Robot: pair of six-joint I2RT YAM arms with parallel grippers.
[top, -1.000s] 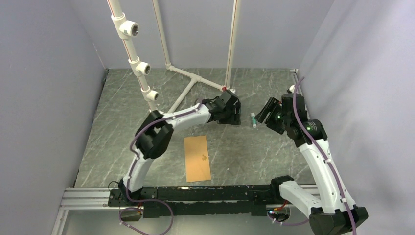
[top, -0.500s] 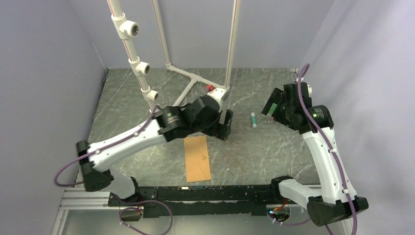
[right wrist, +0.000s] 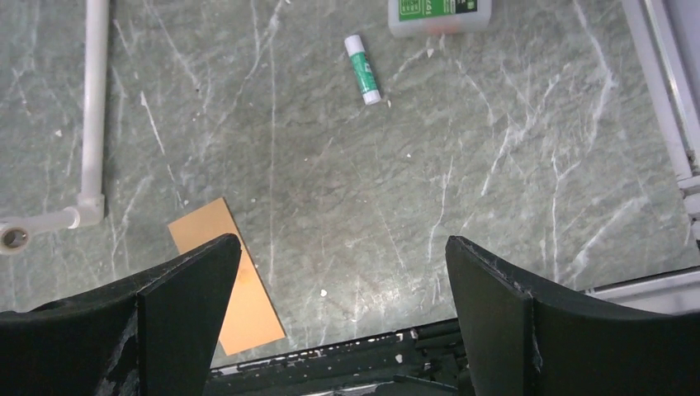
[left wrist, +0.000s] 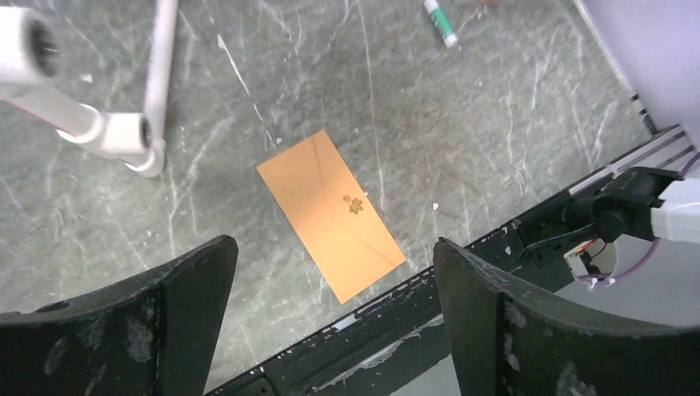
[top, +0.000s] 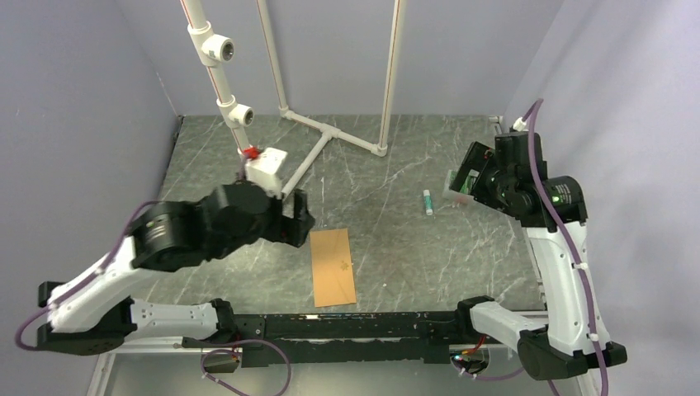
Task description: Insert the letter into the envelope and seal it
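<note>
The kraft-brown envelope (top: pixel 333 266) lies flat near the table's front edge, flap folded down with a small leaf mark (left wrist: pixel 355 205) on it. It also shows in the right wrist view as the envelope (right wrist: pixel 248 305), partly behind my left finger there. The letter is out of view. My left gripper (top: pixel 297 217) hangs open high above the table, left of the envelope's far end; between its fingers (left wrist: pixel 333 245) there is nothing. My right gripper (top: pixel 462 177) is raised at the right, open and empty (right wrist: pixel 342 240), far from the envelope.
A green-and-white glue stick (top: pixel 428 202) lies right of centre, next to a clear box with a green label (right wrist: pixel 439 15). A white PVC pipe frame (top: pixel 330 132) stands at the back, one foot near the envelope (left wrist: pixel 136 136). A black rail (top: pixel 355 322) runs along the front edge.
My left arm has swung from the table's centre to the left and pulled back. My right arm has lifted and drawn to the right. Both grippers' jaws have widened.
</note>
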